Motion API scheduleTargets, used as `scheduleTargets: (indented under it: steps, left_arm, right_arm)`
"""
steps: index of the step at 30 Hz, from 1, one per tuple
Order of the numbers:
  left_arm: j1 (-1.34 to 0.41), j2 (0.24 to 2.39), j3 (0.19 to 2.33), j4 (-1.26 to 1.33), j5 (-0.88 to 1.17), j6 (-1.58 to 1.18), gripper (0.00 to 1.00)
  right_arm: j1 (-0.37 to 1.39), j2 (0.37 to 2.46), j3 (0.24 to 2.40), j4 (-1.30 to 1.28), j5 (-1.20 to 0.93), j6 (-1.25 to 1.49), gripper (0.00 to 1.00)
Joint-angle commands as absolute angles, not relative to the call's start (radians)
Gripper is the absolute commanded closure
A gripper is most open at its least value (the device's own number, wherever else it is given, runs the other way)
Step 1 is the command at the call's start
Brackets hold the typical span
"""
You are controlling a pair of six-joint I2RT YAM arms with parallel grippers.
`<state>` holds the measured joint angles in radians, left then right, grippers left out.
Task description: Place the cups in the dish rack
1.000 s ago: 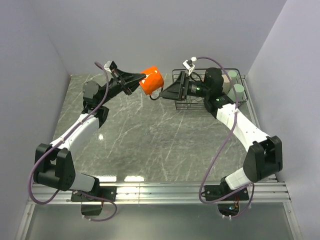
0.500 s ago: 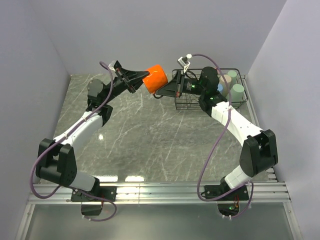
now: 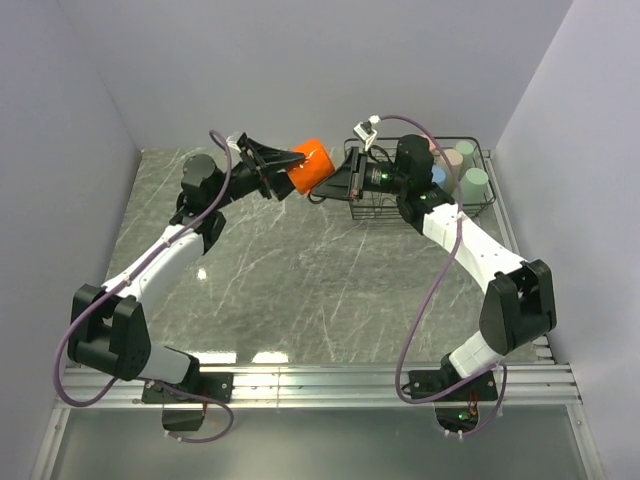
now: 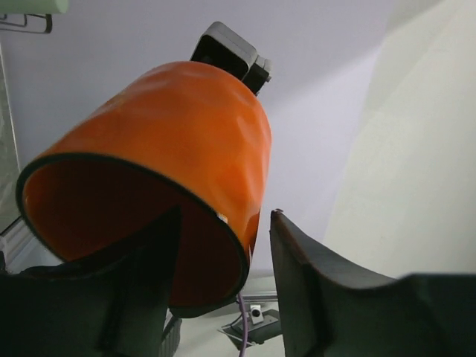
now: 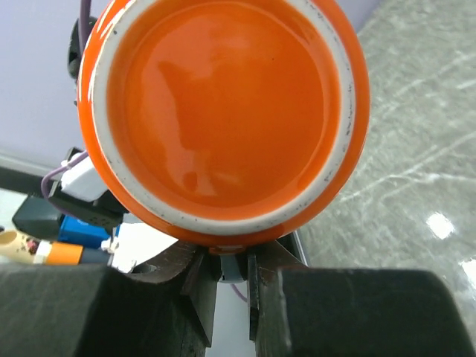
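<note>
Since a second ago, both arms have closed in. Left gripper (image 3: 283,165) is releasing the orange mug's (image 3: 309,164) rim in mid-air; right gripper (image 3: 343,181) pinches its handle. Behind, dish rack (image 3: 486,178) holds pale green cups (image 3: 474,183).

My bench top (image 3: 300,270) is a grey marble-patterned slab with pale veins running diagonally. Three plain lavender-grey walls enclose it: back wall (image 3: 300,70), left wall (image 3: 50,200), right wall (image 3: 590,150). No windows visible. Overhead light gives glare patches (image 3: 255,356) on the slab near the front edge and a smaller one further left. A ribbed aluminium rail (image 3: 330,382) runs along the near edge; beyond it sits a darker grey-green strip (image 3: 320,440).
</note>
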<state>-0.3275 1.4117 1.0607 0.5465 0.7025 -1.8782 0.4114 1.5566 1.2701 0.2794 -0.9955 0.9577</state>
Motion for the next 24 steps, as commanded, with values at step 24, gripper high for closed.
scheduleTargets:
  steps: [24]
  left_arm:
    - [-0.222, 1.082, 1.02, -0.411, 0.563, -1.178, 0.4]
  right_arm:
    - [0.261, 1.848, 1.999, -0.707, 0.058, 0.296, 1.0]
